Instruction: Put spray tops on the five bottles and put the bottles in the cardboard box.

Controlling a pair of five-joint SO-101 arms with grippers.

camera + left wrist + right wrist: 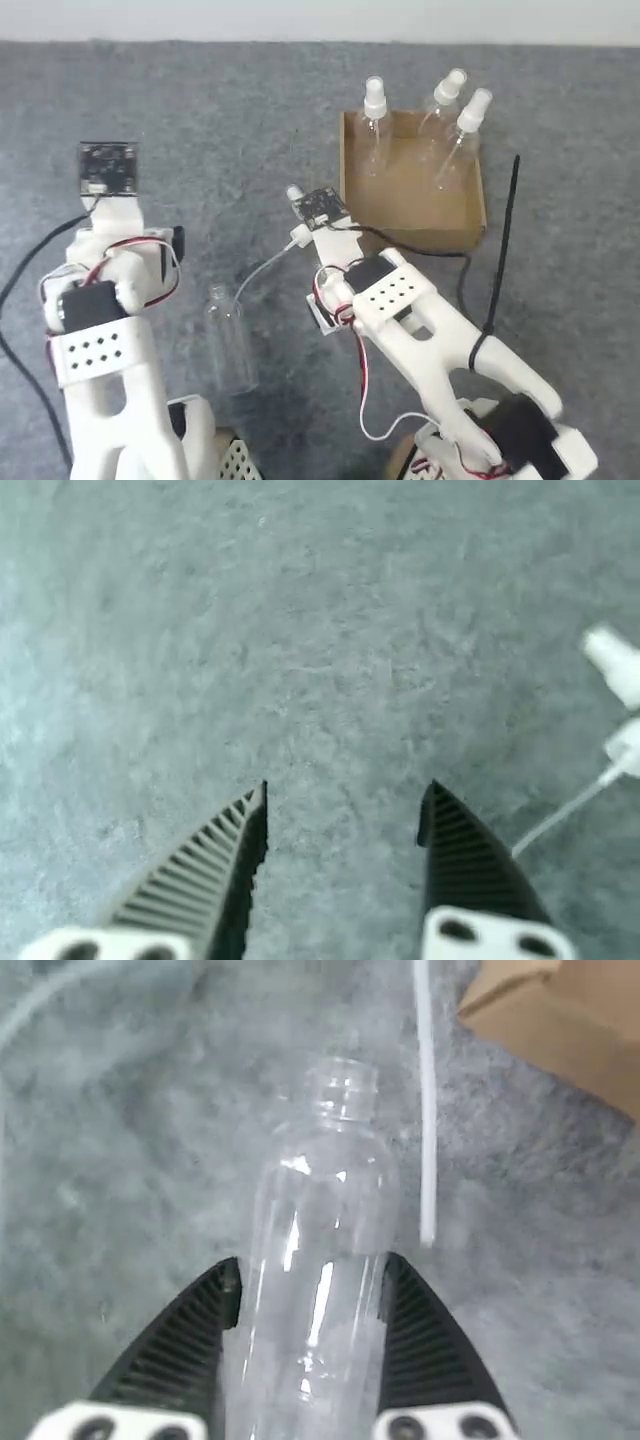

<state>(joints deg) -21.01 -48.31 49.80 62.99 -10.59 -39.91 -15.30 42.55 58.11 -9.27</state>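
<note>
Covering the table, grey carpet (200, 110) lay under everything. At its far right stood the cardboard box (405, 195), open-topped, with three capped bottles (375, 140) upright inside near its far wall. The left gripper (347, 785) hung over bare carpet, its claw spread apart with nothing between the jaws. The right gripper (312, 1263) sat just beside the box's near left corner. Its claw was clamped against both sides of an uncapped bottle (320, 1180), whose open neck pointed away from the wrist. A second uncapped bottle (228, 340) rested on the carpet between the left arm (100, 350) and the right arm (420, 320); upright or lying, I could not tell. Two loose spray tops (295, 192) showed by the right wrist, one trailing a thin tube (262, 268).
</note>
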